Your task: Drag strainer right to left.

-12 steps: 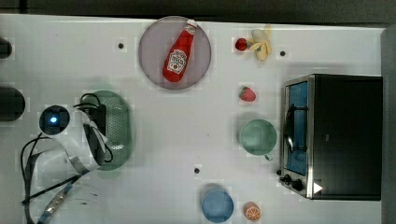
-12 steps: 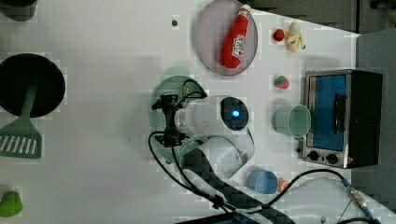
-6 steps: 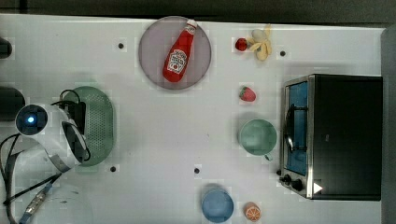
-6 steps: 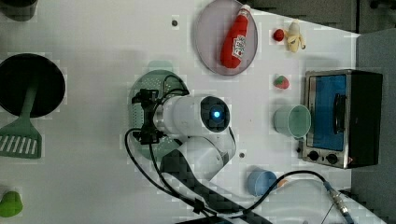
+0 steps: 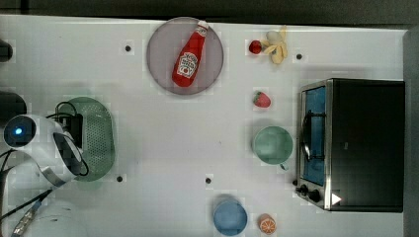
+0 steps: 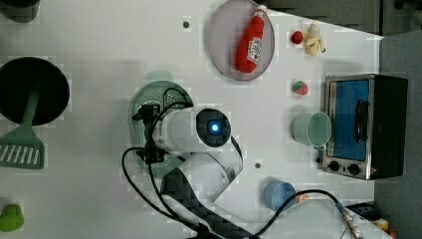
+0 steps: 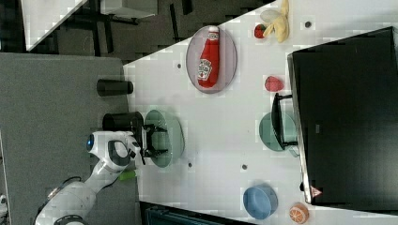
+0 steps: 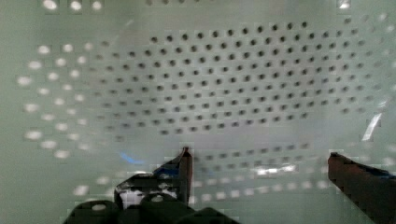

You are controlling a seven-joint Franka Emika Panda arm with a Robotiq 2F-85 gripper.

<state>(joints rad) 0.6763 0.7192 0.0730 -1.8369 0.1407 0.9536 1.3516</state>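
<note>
Claw inside the strainer on the table

The strainer [image 5: 99,136] lies near the top view's left edge, well apart from the oven [image 5: 363,143]. The gripper [image 8: 259,175] hangs inside it, fingers spread wide, gripping nothing.

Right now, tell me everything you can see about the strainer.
The strainer is a large, pale mint-green oval colander that looks like plastic, its basin dotted with small holes inside a wide smooth rim. It sits upright on the white table near the top view's left edge, its long axis running up and down that picture. The gripper hangs open inside the basin, fingers spread close over the perforated floor; whether they touch it cannot be told.
</note>
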